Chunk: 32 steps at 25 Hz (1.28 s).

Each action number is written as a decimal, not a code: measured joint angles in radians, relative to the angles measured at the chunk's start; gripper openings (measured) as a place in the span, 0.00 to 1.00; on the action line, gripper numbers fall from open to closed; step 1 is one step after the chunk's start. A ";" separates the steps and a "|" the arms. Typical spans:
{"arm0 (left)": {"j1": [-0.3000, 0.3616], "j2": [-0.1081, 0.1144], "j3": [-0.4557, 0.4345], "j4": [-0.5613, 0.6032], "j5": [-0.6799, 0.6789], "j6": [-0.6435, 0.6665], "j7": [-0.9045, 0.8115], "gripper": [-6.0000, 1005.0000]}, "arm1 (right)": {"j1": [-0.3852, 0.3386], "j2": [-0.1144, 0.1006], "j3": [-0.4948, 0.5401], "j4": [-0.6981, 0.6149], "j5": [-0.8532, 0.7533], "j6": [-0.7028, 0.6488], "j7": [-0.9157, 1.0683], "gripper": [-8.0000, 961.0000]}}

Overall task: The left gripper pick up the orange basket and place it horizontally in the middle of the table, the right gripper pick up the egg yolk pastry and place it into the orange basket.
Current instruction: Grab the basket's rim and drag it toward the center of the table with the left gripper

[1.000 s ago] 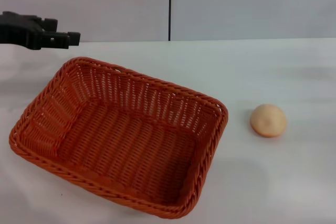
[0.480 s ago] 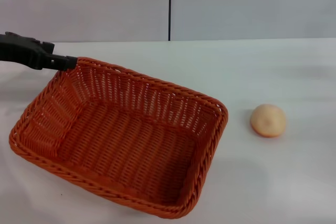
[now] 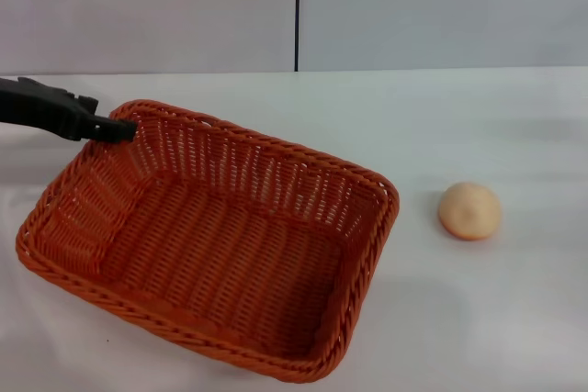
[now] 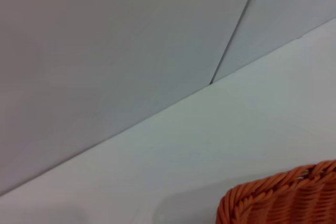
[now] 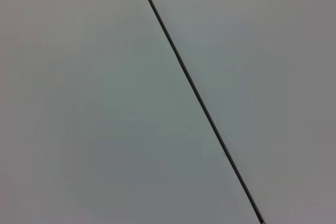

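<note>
The orange basket (image 3: pixel 366 254) lies skewed on the left half of the white table (image 3: pixel 478 117), its long side running diagonally. My left gripper (image 3: pixel 118 128) reaches in from the left edge, its black tip right at the rim of the basket's far left corner. A piece of that braided rim (image 4: pixel 278 198) shows in the left wrist view. The egg yolk pastry (image 3: pixel 469 210) sits alone on the table to the right of the basket, about a hand's width from it. My right gripper is out of view; its wrist view shows only grey wall panels.
A grey panelled wall (image 3: pixel 413 6) with a dark vertical seam (image 3: pixel 297 11) stands behind the table's far edge. Bare white tabletop surrounds the pastry and stretches off to the right.
My left gripper has come down, from above the table behind the basket to the rim at its far left corner. Basket and pastry have stayed put.
</note>
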<state>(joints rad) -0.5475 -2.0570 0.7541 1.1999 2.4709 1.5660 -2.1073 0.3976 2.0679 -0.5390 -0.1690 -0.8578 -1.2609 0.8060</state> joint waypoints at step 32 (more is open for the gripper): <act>-0.003 -0.007 0.079 -0.081 0.026 -0.086 -0.089 0.31 | -0.006 0.001 -0.006 0.020 -0.007 0.023 0.001 0.65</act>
<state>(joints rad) -0.5508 -2.0637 0.8334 1.1184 2.4965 1.4795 -2.1964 0.3921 2.0693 -0.5449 -0.1487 -0.8652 -1.2383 0.8069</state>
